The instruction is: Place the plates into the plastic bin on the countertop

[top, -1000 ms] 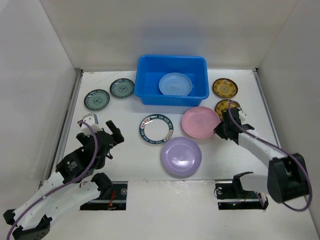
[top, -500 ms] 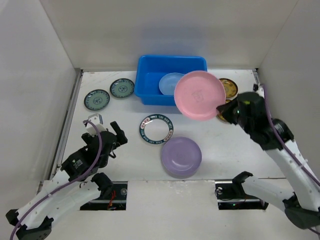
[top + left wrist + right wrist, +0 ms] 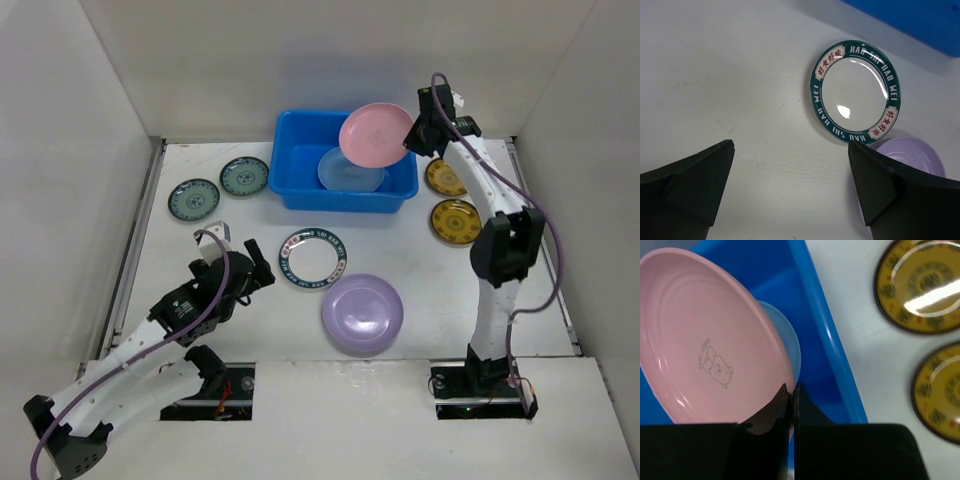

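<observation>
My right gripper (image 3: 412, 140) is shut on the rim of the pink plate (image 3: 374, 133) and holds it tilted in the air over the right end of the blue plastic bin (image 3: 300, 185). In the right wrist view the fingers (image 3: 786, 396) pinch the pink plate (image 3: 710, 360) above the bin (image 3: 825, 340). A light blue plate (image 3: 345, 175) lies inside the bin. My left gripper (image 3: 255, 268) is open and empty, well above the countertop, left of the white plate with a dark patterned rim (image 3: 313, 258); that plate also shows in the left wrist view (image 3: 856, 91). The lavender plate (image 3: 362, 312) lies in front.
Two small teal plates (image 3: 194, 199) (image 3: 244, 177) lie at the back left. Two yellow-gold plates (image 3: 444, 178) (image 3: 455, 220) lie right of the bin, under the right arm. White walls enclose the countertop (image 3: 220, 230).
My right gripper has lifted the pink plate off the table and carried it up and back over the bin. My left gripper has moved right, towards the patterned-rim plate.
</observation>
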Available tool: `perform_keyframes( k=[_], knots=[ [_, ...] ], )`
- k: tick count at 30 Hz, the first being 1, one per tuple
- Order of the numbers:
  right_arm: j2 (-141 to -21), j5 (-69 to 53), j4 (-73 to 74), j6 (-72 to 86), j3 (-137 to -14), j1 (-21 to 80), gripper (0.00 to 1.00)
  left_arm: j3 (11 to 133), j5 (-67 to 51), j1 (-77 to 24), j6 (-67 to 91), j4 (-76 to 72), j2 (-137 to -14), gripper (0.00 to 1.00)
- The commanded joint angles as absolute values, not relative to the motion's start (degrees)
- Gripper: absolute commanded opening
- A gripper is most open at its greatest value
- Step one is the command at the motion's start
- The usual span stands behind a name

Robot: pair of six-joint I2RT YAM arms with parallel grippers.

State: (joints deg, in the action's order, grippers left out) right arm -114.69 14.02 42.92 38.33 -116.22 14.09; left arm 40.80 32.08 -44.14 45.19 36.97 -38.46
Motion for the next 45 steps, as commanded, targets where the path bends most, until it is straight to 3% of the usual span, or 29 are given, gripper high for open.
perform_keyframes(
  k=[1,11,13,14,18,22,28,37,45],
  knots=[
    [-121.6,9.2,40.1,35.5,-127.7,12.6,0.04,39.6,30.1,-44.0,47.3,32.3,-40.6,1.00],
    [-139.6,3.2,40.0,36.1,-139.7,12.7,0.13,39.6,28.3,-46.4,52.5,25.6,-50.0,1.00],
    [-140.6,2.9,39.6,36.1,-139.7,12.7,0.21,40.0,28.3,-47.1,52.6,24.3,-51.5,1.00],
    [-140.8,3.2,39.3,35.9,-139.6,12.7,0.33,40.1,28.3,-47.4,52.3,23.5,-52.4,1.00],
    [-138.4,4.1,39.0,35.2,-138.2,13.6,0.60,40.5,26.4,-47.7,51.8,22.0,-54.6,1.00],
    [-127.6,5.4,35.0,32.4,-128.4,15.7,0.72,39.4,22.8,-48.3,51.2,19.7,-55.9,1.00],
    [-97.6,12.6,25.4,27.5,-103.5,23.7,0.80,35.3,17.8,-50.5,51.2,16.0,-55.8,0.94],
    [-66.7,24.1,26.3,32.5,-71.1,37.3,0.81,28.7,16.0,-58.3,55.0,7.3,-58.4,0.83],
    [-52.7,26.2,30.3,40.7,-57.7,42.6,0.81,26.5,16.6,-63.4,57.7,-1.8,-65.0,0.77]
  ],
)
